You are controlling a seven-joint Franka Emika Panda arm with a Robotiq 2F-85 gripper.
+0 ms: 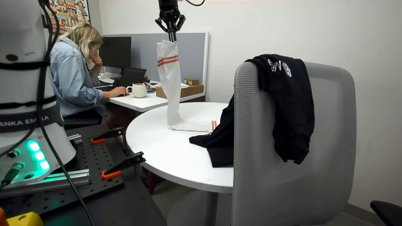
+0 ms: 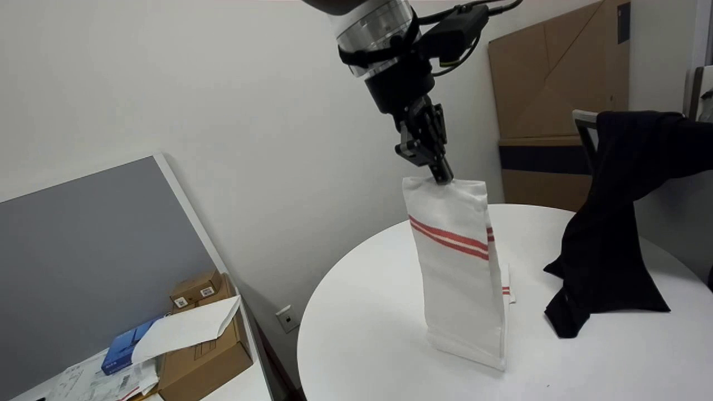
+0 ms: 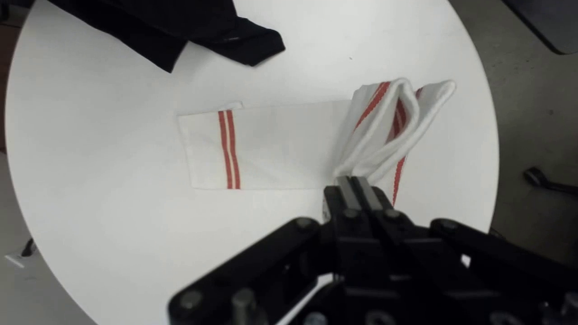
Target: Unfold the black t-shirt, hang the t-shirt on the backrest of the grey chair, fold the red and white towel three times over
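Note:
The red and white towel [image 1: 171, 81] hangs from my gripper [image 1: 172, 39] by one end. Its lower part rests on the round white table. It also shows in an exterior view [image 2: 462, 295]. In the wrist view, the towel [image 3: 289, 146] lies flat on the left and rises, bunched, to my gripper [image 3: 354, 179]. The fingers are shut on its edge. The black t-shirt [image 1: 293, 106] drapes over the backrest of the grey chair [image 1: 334, 131], white print near the top. Its other end lies on the table, also seen in the wrist view [image 3: 189, 22].
The round white table [image 1: 163, 150] stands between the robot base and the chair. A seated person [image 1: 75, 75] works at a desk with a mug [image 1: 138, 90] behind it. Black clamps with orange tips [image 1: 122, 166] sit near the table edge. Cardboard boxes [image 2: 557, 89] stand by the wall.

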